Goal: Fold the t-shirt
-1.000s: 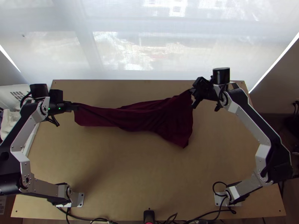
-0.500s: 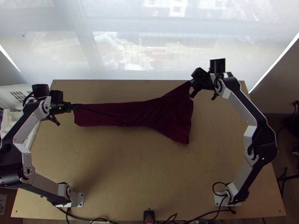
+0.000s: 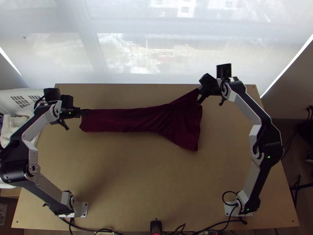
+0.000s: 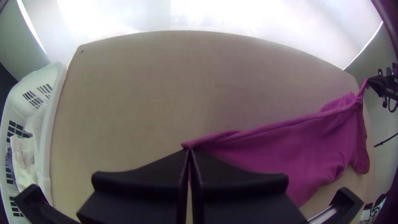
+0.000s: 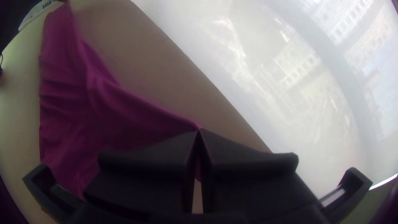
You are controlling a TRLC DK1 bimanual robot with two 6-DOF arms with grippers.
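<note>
While jaws pinch ends, t-shirt (image 3: pixel 129 120) spans left gripper (image 3: pixel 85 112) to right gripper (image 3: pixel 200 95).

There is one t-shirt (image 3: pixel 141 119) on one bench (image 3: pixel 137 176). Two arms stand there, one left arm (image 3: pixel 49 188) and one right arm (image 3: pixel 254 172), on two base plates, the left base plate (image 3: pixel 83 210) and the right base plate (image 3: pixel 231 210). That makes two tools, one left tool (image 3: pixel 85 112) and one right tool (image 3: pixel 199 91), with two fingers (image 4: pixel 141 178) apiece, four in all. There is one laundry basket (image 4: pixel 58 87), holding at least one white cloth (image 4: pixel 25 157); the full number of pieces inside cannot be told. Several black cables (image 3: pixel 88 230) run together, too tangled to count.
</note>
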